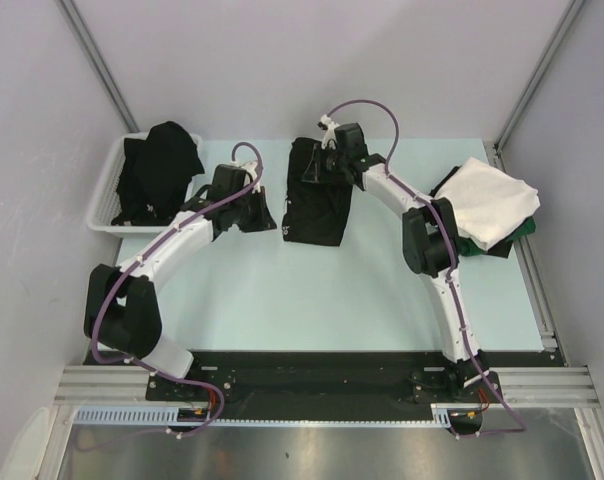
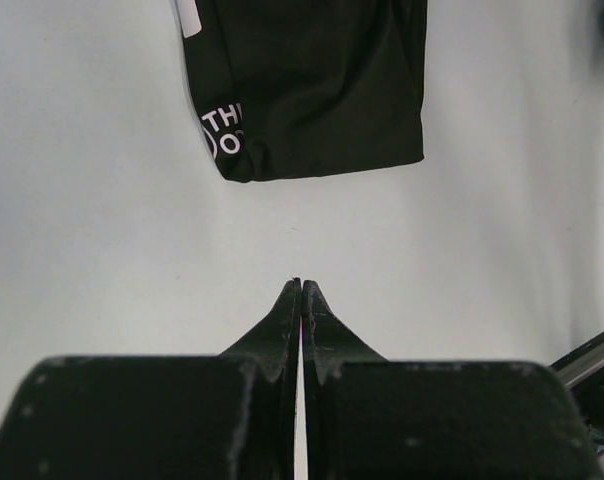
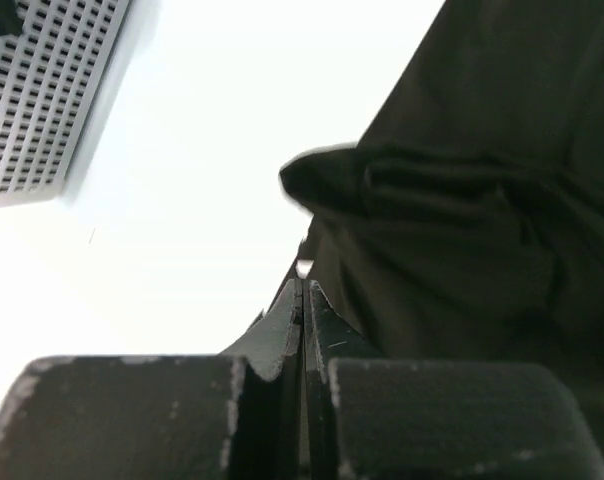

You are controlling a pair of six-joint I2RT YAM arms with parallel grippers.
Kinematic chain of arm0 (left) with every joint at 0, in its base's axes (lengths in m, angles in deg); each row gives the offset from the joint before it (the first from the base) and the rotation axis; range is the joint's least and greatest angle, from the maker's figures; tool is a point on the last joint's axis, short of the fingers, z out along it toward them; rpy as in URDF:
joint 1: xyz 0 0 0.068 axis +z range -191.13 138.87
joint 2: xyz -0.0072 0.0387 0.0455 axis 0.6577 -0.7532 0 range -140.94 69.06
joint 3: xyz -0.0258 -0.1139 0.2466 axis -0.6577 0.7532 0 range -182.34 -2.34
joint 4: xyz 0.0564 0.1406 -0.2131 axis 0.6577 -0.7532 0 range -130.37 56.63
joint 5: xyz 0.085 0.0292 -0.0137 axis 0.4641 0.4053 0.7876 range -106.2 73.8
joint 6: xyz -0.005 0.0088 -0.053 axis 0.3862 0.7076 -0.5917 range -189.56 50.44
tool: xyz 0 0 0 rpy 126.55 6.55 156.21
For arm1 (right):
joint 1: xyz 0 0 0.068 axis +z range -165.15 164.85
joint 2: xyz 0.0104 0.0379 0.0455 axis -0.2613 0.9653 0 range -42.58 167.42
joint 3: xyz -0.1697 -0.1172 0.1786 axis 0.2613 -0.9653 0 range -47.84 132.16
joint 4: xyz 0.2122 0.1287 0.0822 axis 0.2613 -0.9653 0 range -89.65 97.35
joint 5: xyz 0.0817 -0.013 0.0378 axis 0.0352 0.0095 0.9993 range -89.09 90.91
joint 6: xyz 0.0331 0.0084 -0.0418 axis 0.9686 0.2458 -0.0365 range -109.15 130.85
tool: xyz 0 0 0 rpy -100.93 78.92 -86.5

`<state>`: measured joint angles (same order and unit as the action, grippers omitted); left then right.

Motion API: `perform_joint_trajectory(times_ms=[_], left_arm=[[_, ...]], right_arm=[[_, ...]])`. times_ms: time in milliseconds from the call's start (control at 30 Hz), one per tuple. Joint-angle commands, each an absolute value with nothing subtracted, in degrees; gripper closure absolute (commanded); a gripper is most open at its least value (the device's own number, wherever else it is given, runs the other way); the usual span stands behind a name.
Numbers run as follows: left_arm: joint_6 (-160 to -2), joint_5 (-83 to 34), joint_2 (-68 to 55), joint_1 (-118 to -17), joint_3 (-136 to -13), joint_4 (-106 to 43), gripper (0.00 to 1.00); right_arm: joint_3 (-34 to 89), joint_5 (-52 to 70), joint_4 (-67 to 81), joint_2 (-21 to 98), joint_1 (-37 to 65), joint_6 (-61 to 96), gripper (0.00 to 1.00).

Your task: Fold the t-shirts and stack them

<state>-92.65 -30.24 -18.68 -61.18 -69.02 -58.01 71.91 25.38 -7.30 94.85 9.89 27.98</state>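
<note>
A folded black t-shirt (image 1: 317,200) with white lettering lies in the middle of the table; the left wrist view shows it as the black t-shirt (image 2: 312,90). My left gripper (image 1: 265,216) (image 2: 302,285) hovers just left of it, shut and empty. At the shirt's far end hovers my right gripper (image 1: 314,170) (image 3: 304,285), shut, with its tips above the black cloth (image 3: 462,230); no fabric shows between its fingers. More black t-shirts (image 1: 158,168) are heaped in the basket. A white t-shirt (image 1: 492,198) tops a stack over a dark green one (image 1: 525,229) at the right.
The white slotted basket (image 1: 107,185) (image 3: 42,90) stands at the table's far left. The table's right edge has a metal rail (image 1: 537,290). Grey walls close in on both sides and at the back.
</note>
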Motion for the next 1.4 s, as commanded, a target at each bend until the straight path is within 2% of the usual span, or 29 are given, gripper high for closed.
perform_joint_trajectory(times_ms=[0,167,500,733,900,967,1133,1267,1367], left_arm=[[-93.55,-31.58,-15.49,-60.81,-68.53,-57.10,1.00],[-92.94,-31.06,-14.17,-60.73,-67.47,-57.71,1.00],[-91.79,-30.53,-13.47,-60.73,-67.12,-58.51,1.00],[-92.06,-31.32,-13.73,-60.81,-66.33,-57.89,1.00],[-93.29,-32.63,-13.73,-60.81,-63.70,-55.17,1.00],[-94.25,-33.42,-14.60,-60.81,-62.11,-53.51,0.99],[-95.83,-37.11,-19.17,-60.81,-60.35,-49.28,0.92],[-96.98,-39.22,-24.53,-60.81,-62.54,-46.73,0.87],[-97.07,-40.46,-31.03,-60.81,-67.02,-48.57,0.83]], right_arm=[[79.06,24.47,-5.83,99.80,9.37,28.61,1.00],[86.54,22.19,-8.03,105.69,9.02,27.47,1.00],[85.58,15.50,-6.72,106.66,7.27,24.65,1.00],[85.14,16.55,-5.30,105.70,7.09,25.62,1.00],[79.18,18.57,-4.96,97.21,7.53,25.35,1.00],[72.77,18.23,-4.52,92.97,7.61,24.83,0.99],[59.06,16.21,-4.78,76.01,7.00,21.05,0.93],[49.83,14.71,-7.49,66.95,5.78,18.94,0.82],[46.40,14.27,-9.60,61.94,4.89,18.85,0.81]])
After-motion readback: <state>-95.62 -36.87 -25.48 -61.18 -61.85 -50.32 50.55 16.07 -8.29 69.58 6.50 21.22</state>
